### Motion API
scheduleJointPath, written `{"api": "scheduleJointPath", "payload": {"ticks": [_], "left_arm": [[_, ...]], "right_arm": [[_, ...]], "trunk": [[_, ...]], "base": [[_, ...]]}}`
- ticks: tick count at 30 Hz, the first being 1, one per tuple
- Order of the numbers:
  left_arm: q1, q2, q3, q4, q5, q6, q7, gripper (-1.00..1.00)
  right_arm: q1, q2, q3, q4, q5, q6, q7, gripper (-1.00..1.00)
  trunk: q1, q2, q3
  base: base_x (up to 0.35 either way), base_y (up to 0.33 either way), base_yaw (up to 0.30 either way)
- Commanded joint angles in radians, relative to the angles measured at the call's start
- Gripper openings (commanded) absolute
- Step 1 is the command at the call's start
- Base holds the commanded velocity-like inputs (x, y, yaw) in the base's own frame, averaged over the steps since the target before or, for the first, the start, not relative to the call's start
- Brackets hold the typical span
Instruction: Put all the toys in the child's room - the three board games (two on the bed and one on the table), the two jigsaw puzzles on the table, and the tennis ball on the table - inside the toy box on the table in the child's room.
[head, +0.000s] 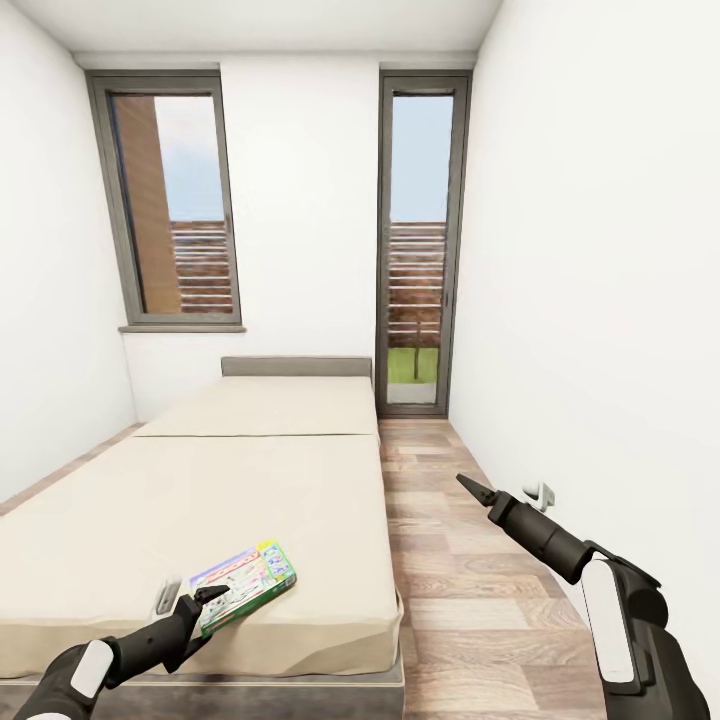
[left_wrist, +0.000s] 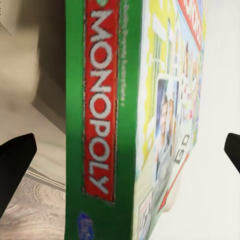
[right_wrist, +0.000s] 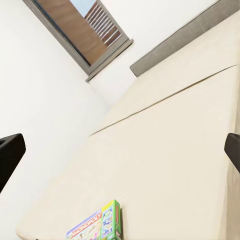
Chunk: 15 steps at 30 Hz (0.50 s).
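Board game (head: 245, 582) — flat glossy green card box on beige bed (head: 250, 500); left jaws open astride it, right jaws spread.

Readable text: one word, on one box.

The flat white-and-green card board game box (left_wrist: 125, 120) carries "MONOPOLY" in white capitals on a red band running along its green side edge, clear in the left wrist view. A red band across the printed lid (head: 243, 567) in the head view is too small to read. A small blue mark near one end of the green edge and the small print beside the red band are blurred. In the right wrist view the box's lid reads "MONOPOLY".
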Motion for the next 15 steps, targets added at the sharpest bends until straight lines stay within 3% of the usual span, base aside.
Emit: {"api": "scheduleJointPath", "payload": {"ticks": [1, 5, 6, 15], "left_arm": [[-0.002, 0.000, 0.008, -0.001, 0.001, -0.123, -0.005, 1.00], [-0.002, 0.000, 0.008, -0.001, 0.001, -0.123, -0.005, 1.00], [-0.002, 0.000, 0.008, -0.001, 0.001, -0.123, -0.005, -1.00], [-0.002, 0.000, 0.008, -0.001, 0.001, -0.120, -0.009, -1.00]], "right_arm": [[-0.001, 0.001, -0.003, 0.000, -0.001, 0.006, 0.003, 1.00], [-0.001, 0.001, -0.003, 0.000, -0.001, 0.006, 0.003, 1.00], [-0.001, 0.001, -0.003, 0.000, -0.001, 0.006, 0.003, 1.00], [-0.001, 0.001, -0.003, 0.000, -0.001, 0.006, 0.003, 1.00]], "trunk": [[0.000, 0.000, -0.001], [0.000, 0.000, -0.001], [0.000, 0.000, -0.001], [0.000, 0.000, -0.001]], "base": [[0.000, 0.000, 0.000], [0.000, 0.000, 0.000], [0.000, 0.000, 0.000], [0.000, 0.000, 0.000]]}}
